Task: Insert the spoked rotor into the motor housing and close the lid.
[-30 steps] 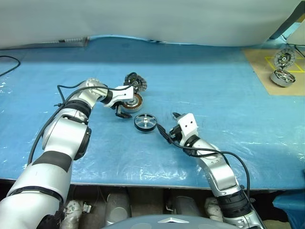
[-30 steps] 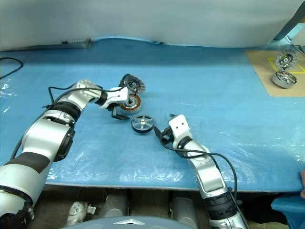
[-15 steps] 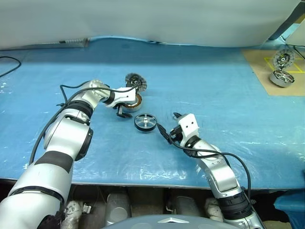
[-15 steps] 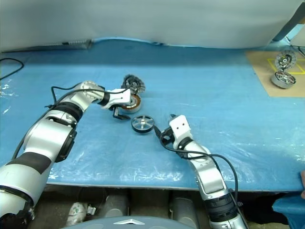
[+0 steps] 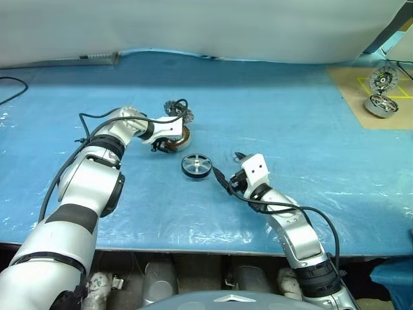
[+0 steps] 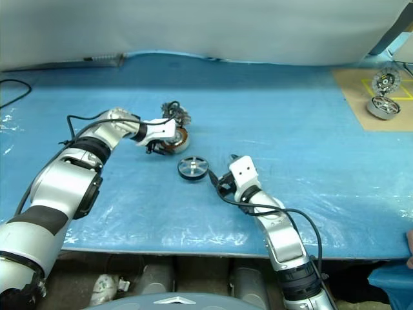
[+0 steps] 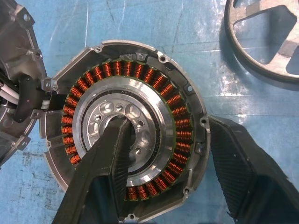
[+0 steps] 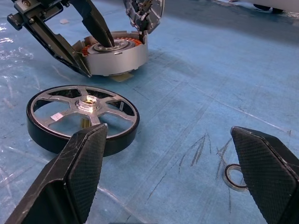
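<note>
One motor housing [image 7: 126, 135], counted: a shallow silver cup with a ring of copper windings, lying flat on the blue table cover [image 5: 290, 103] with its open face up and its axis upright. I had the left gripper [image 5: 166, 146] straddling its wall, one black finger [image 7: 100, 172] reaching into the central hub and the other outside the rim; whether the jaws pressed the wall I could not tell. One lid [image 5: 179, 111], a ribbed silver disc, stood tilted on edge just beyond the housing on the far side of that gripper, touching the housing's rim, joined by a short wire; which way its face turned I could not make out. One spoked rotor [image 8: 82, 116], dark rim and silver spokes, lay flat with hub up, between my two grippers, apart from the housing and just ahead of the right gripper [image 8: 173, 182]. That gripper's jaws stood wide apart, holding nothing, its fingers [image 8: 74, 177] pointing level toward the rotor without touching it. One small metal ring [image 8: 232, 177] lay flat on the cover beside its other finger. Two further motor parts [image 5: 381, 90] sat on one brown board [image 5: 361, 97], well away to the right of the right gripper.
</note>
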### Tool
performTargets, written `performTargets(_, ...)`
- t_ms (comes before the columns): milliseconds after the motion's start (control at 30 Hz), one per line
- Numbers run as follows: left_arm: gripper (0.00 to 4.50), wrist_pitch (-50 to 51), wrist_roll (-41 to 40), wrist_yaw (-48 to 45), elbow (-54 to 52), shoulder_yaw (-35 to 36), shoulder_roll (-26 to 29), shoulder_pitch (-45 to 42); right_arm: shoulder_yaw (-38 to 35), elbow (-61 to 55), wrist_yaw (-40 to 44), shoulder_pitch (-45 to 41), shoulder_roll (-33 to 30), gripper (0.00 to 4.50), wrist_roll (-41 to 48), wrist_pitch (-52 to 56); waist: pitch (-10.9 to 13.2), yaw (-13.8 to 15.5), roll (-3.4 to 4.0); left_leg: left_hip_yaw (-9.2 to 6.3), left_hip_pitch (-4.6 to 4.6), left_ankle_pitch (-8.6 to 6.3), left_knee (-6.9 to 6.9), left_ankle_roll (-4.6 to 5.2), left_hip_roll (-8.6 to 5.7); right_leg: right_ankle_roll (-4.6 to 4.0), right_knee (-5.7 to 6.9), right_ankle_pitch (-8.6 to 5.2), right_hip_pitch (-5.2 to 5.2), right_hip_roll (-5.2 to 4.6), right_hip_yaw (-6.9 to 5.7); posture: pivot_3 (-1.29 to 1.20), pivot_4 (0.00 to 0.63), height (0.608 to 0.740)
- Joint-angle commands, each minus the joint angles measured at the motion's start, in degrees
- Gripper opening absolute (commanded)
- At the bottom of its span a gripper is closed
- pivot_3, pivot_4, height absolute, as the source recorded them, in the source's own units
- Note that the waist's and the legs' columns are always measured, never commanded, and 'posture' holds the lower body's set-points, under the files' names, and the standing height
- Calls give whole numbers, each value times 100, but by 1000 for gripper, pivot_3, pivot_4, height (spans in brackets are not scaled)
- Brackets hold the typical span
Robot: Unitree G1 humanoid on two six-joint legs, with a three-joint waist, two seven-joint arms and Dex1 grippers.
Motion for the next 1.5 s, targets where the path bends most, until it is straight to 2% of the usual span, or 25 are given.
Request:
performTargets(33, 2228, 83, 56, -101, 89, -43, 121, 6, 13, -130, 47, -92, 40, 4500, 19, -83, 0, -4, 0, 0, 0, 0, 0, 0, 0, 1, -1, 0, 0, 0, 0, 0, 150, 740)
performTargets(567, 2171, 625, 24, 302, 102, 66, -442, -745, -70, -126, 55, -62, 54, 4500, 11, -101, 14, 21, -13, -3, -5, 0, 0, 0, -1, 15, -6, 9, -10, -2, -7, 0, 150, 740)
performTargets(1500, 2169, 1762, 41, 533, 173, 69, -1700, -1308, -208, -326, -149, 252, 16, 4500, -37, -136, 75, 36, -32, -6, -11, 0, -6, 0, -8, 18, -9, 11, -16, -3, -7, 0, 150, 740)
